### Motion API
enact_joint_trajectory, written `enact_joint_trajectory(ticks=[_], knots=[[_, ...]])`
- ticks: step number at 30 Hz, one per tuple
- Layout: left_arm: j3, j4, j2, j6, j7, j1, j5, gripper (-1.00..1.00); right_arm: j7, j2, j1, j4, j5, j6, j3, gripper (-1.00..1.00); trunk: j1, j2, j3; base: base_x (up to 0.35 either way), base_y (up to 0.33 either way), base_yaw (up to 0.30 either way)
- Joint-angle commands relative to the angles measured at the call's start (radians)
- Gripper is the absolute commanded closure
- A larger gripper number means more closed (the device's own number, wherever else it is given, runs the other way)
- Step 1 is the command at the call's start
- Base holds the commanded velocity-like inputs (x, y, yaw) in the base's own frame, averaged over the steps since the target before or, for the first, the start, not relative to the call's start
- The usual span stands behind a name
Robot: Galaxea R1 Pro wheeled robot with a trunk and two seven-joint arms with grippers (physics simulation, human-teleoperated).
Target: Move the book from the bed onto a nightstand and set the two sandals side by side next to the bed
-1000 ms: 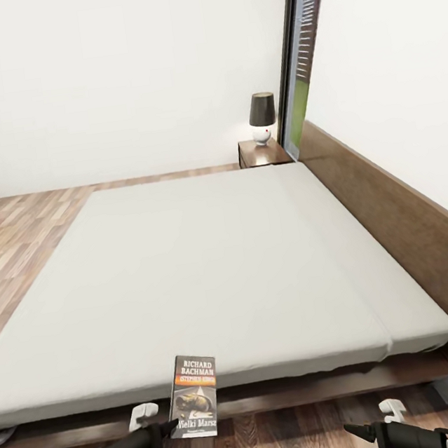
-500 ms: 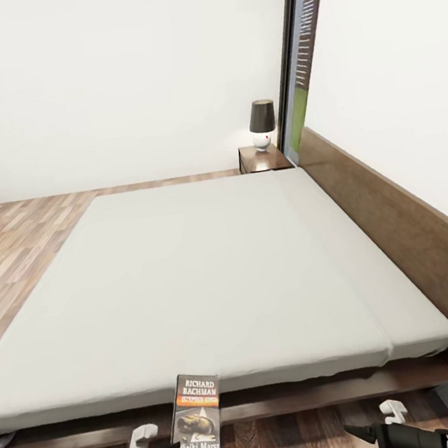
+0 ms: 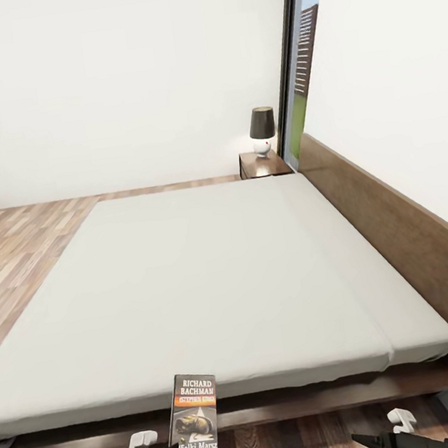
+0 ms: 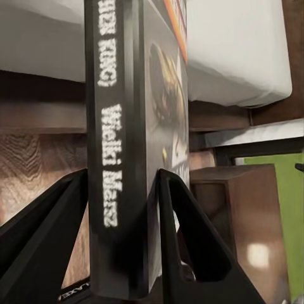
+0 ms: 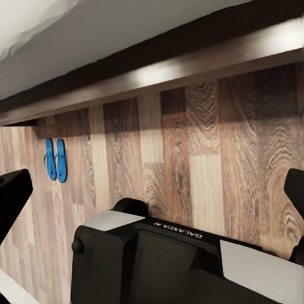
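A: The left gripper [image 4: 120,253] has its fingers [image 4: 44,234] clamped on the book [image 3: 194,417], which has come off the bed [image 3: 190,285].
B: The sandals [image 5: 55,159] lie paired on the floor; the right gripper [image 5: 152,196] is spread wide, empty. The nightstand [image 3: 262,164] comes next.

The left hand [image 4: 120,253] has its two fingers pressed on both faces of the book [image 3: 194,417], so the gap between them is taken up. Beyond it the bed [image 3: 190,285] lies wide and bare, with free passage across the mattress to the far nightstand [image 3: 262,164], whose top carries a lamp [image 3: 262,130]. The headboard [image 3: 394,230] walls off the side to that hand's right. Ahead of the right hand [image 5: 152,209], fingers spread apart, open floor [image 5: 209,164] runs to the bed frame; the two sandals [image 5: 55,159] lie together, well apart from it.
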Motion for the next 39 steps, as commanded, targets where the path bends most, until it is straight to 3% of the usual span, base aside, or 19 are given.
enact_joint_trajectory(ticks=[1, 39], knots=[[0.001, 0.0, 0.0, 0.01, -0.003, 0.0, 0.007, 1.0, 0.003, -0.001, 0.0, 0.0, -0.01, 0.01, 0.006, -1.0, 0.0, -0.001, 0.001, 0.0, 0.0, 0.0], [-0.001, 0.029, -0.008, 0.006, -0.005, 0.0, 0.007, 1.0, 0.001, 0.001, 0.0, 0.001, -0.009, 0.01, 0.007, -1.0, 0.0, -0.001, 0.062, 0.0, 0.0, 0.0]])
